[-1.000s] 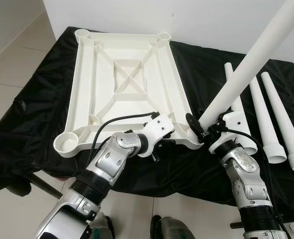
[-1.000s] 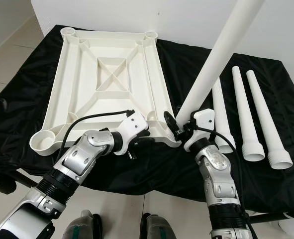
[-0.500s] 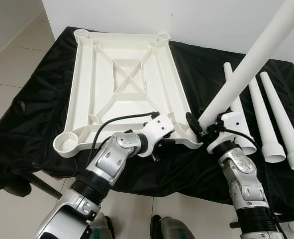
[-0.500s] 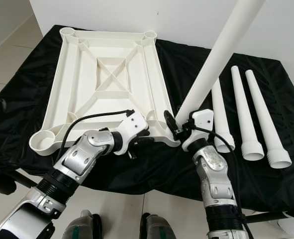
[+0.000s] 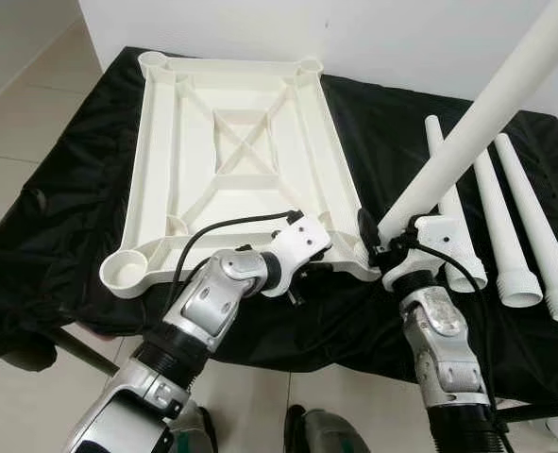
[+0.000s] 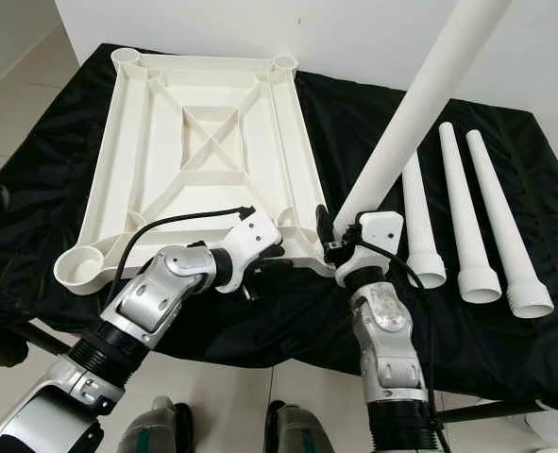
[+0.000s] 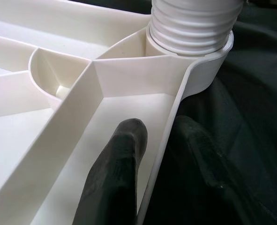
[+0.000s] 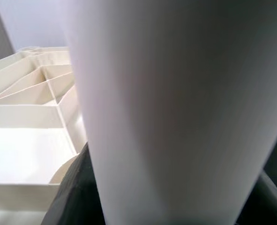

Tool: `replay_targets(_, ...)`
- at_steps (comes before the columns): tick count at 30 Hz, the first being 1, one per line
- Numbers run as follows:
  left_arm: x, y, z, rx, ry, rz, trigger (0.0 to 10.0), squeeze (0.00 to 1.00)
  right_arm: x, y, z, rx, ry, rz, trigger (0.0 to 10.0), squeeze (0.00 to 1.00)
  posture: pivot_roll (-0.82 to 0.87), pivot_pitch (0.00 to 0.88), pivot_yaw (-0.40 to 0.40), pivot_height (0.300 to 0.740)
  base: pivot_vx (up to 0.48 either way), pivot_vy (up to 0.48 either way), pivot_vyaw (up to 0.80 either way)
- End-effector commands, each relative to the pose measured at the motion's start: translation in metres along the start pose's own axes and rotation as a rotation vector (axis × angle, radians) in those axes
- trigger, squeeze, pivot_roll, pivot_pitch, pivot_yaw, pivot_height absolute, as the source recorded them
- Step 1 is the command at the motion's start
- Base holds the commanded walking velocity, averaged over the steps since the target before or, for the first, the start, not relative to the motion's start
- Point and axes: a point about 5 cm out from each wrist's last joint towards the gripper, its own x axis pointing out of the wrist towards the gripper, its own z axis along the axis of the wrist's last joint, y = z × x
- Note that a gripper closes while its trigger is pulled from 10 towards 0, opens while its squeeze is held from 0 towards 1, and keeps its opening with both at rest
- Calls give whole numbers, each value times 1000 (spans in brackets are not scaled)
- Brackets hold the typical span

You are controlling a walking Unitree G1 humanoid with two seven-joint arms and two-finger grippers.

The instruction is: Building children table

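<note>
A black cloth (image 5: 71, 189) covers a table, and on it lies the white table panel (image 5: 236, 151), upside down with its ribs and four corner sockets showing. The task looks early: no leg is fully seated yet, as far as I can judge. One long white leg (image 5: 467, 142) stands tilted with its threaded end at the near right corner socket (image 7: 208, 61), and three spare legs (image 6: 477, 217) lie side by side on the cloth to the right, well apart from the panel. So three legs remain after this one.

The right tool (image 5: 384, 247) holds the raised leg low down, fingers closed around it. The left tool (image 7: 166, 164) pinches the panel's near rim, one finger inside the wall and one outside, steadying it.

The left wrist view shows the leg's ribbed thread sitting in the socket mouth, which the head views hide behind the right tool. The right wrist view gives the leg's smooth shaft close up.
</note>
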Motion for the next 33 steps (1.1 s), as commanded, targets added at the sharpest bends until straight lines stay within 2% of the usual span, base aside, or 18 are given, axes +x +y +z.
replay_targets(1,-1,1,20,44,-75,30,10000,0,-5,-6,-21,17,117,-81,10000,0,-31,96,-31,740,0,0,0)
replay_targets(11,-1,-1,22,43,-80,27,10000,0,2,4,-17,33,106,-179,10000,0,-29,97,-35,740,0,0,0)
replay_targets(20,-1,-2,24,42,-85,27,10000,0,12,9,-22,41,160,-353,10000,0,-25,97,-33,740,0,0,0)
replay_targets(33,0,-3,25,35,-89,32,10000,0,29,29,-30,66,182,-338,10000,0,-22,90,-39,740,0,0,0)
